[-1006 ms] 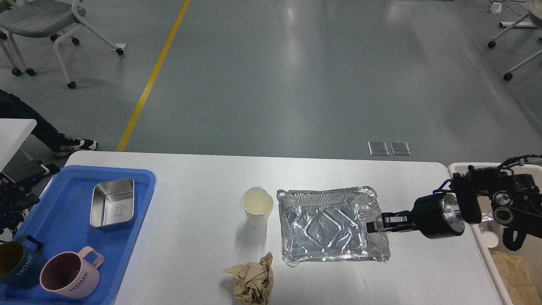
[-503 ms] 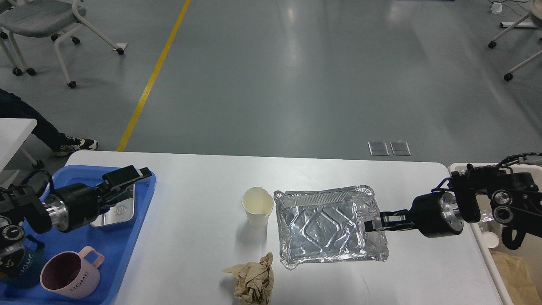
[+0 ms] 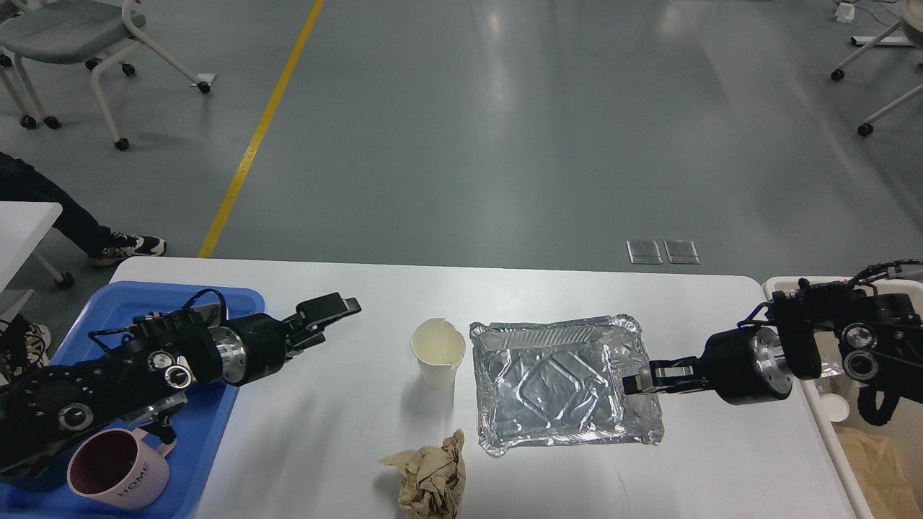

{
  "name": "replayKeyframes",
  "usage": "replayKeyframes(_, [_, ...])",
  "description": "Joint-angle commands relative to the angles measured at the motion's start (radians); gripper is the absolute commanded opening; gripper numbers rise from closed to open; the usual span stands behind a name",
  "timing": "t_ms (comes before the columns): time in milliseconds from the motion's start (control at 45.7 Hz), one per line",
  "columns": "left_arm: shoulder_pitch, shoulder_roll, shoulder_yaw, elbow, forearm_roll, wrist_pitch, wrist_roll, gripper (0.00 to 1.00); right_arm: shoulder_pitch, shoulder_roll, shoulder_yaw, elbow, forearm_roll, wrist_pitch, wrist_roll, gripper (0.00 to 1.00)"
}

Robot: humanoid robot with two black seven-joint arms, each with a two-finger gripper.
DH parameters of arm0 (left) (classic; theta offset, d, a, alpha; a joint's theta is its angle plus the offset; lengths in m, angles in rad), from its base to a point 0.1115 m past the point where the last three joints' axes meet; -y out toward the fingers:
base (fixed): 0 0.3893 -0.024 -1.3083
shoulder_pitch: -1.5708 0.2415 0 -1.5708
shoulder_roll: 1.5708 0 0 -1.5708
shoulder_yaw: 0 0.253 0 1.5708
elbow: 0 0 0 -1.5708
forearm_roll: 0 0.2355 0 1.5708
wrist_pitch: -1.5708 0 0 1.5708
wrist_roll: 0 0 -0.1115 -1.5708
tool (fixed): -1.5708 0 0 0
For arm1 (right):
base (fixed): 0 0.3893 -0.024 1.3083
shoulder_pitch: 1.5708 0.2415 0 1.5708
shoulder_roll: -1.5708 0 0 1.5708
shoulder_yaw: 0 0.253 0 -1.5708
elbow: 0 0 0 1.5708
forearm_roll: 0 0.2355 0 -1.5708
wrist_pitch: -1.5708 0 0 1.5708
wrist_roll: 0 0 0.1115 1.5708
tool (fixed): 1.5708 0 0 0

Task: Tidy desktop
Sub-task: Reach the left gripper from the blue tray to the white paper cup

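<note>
**Left arm carried out over the desk**

Since half a second ago, the left claw [image 3: 333,308] has been moved from above the blue tray [image 3: 209,440] out toward the paper cup [image 3: 438,352], fingers spread. The foil tray [image 3: 562,386], nudged slightly right, is pinched at its right rim by the right claw [image 3: 639,381]. The crumpled paper [image 3: 431,476] is unmoved on the desk [image 3: 346,440].

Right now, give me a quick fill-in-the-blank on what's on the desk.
1. The foil tray lies directly right of the paper ____.
2. The crumpled brown paper lies at the desktop's ____ edge.
3. The pink mug stands on the ____ plastic tray.
4. The right gripper meets the foil tray's ____ rim.

Missing words: cup; near; blue; right
</note>
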Motion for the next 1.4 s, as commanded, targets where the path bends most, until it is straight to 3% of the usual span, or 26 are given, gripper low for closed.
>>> replayKeyframes(0, [-0.017,-0.086,0.027,0.06,0.0,0.0,0.003,0.97,0.0,0.0,0.001,0.0,0.0,0.0,0.0,0.0])
replayKeyframes(372, [-0.097,-0.243,0.18,0.174,-0.006,0.0,0.024,0.96,0.0,-0.003,0.005,0.001,0.0,0.0,0.0,0.0])
replayKeyframes(612, [-0.092,-0.291,0.185,0.203,-0.008,-0.001,0.043,0.88,-0.002,-0.015,0.006,0.015,0.0,0.0,0.0,0.0])
replayKeyframes(919, [-0.095,-0.306,0.218,0.209,-0.057,0.005,0.051,0.58,-0.002,-0.018,0.006,0.015,0.0,0.0,0.0,0.0])
replayKeyframes(1137, [-0.092,-0.301,0.234,0.211,-0.063,0.007,0.038,0.29,-0.002,-0.017,0.006,0.015,0.0,-0.002,0.0,0.0])
replayKeyframes(1181, [-0.09,-0.298,0.234,0.211,-0.063,0.008,0.028,0.16,-0.002,-0.017,0.006,0.014,0.002,-0.002,0.0,0.0])
replayKeyframes(1291, [-0.089,-0.294,0.235,0.209,-0.06,0.008,0.003,0.02,-0.002,-0.017,0.006,0.014,0.0,-0.002,0.0,0.0])
replayKeyframes(1378, [-0.087,-0.294,0.235,0.209,-0.06,0.01,-0.002,0.0,-0.002,-0.017,0.006,0.014,0.002,-0.002,0.0,0.0])
